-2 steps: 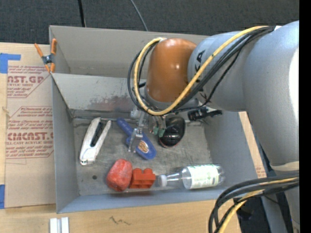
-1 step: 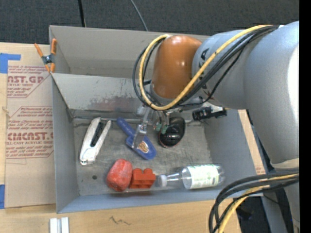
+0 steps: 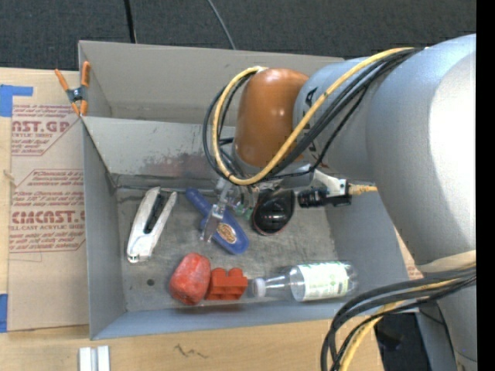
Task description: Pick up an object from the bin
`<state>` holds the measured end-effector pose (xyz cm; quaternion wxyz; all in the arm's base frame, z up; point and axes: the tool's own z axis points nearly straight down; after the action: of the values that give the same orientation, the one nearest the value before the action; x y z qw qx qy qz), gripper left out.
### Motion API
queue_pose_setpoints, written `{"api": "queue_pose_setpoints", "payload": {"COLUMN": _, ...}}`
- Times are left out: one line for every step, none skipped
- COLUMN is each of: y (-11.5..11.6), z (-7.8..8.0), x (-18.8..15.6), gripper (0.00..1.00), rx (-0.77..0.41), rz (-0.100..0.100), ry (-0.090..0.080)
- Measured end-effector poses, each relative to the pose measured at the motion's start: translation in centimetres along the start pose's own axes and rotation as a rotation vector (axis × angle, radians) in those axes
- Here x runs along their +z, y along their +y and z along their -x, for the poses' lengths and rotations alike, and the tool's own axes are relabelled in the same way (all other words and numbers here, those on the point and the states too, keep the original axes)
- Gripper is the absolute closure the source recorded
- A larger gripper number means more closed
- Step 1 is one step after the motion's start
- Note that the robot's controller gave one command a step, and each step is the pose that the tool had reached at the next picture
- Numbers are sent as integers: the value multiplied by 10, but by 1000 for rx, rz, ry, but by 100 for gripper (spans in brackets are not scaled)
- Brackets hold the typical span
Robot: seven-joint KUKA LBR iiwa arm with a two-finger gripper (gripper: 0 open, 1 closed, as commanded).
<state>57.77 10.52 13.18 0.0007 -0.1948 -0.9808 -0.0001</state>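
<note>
The stapler (image 3: 149, 224) is white, the tool (image 3: 219, 224) blue with perhaps an orange label (image 3: 227, 231), the lump (image 3: 190, 277) and block (image 3: 227, 284) red.

Your gripper (image 3: 223, 209) hung low over a blue tool (image 3: 230, 238) at the middle of the bin (image 3: 147, 141), a black round thing (image 3: 272, 215) beside it. A white stapler (image 3: 149, 224), red lumps (image 3: 191, 277) and a clear bottle (image 3: 308, 281) lay nearby.

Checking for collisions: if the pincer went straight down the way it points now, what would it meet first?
Likely the blue tool with a yellow label, lying mid-bin directly under the pincer; depth is unclear, so they may already touch.
</note>
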Motion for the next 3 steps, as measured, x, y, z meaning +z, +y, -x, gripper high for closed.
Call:
{"api": "queue_pose_setpoints", "payload": {"y": -1, "z": 3, "x": 63, "gripper": 0, "rx": 95, "rz": 3, "ry": -4}}
{"api": "queue_pose_setpoints", "payload": {"y": 2, "z": 8, "x": 58, "gripper": 100, "rx": 283, "rz": 10, "ry": -8}}
{"api": "queue_pose_setpoints", "payload": {"y": 2, "z": 8, "x": 58, "gripper": 100, "rx": 283, "rz": 10, "ry": -8}}
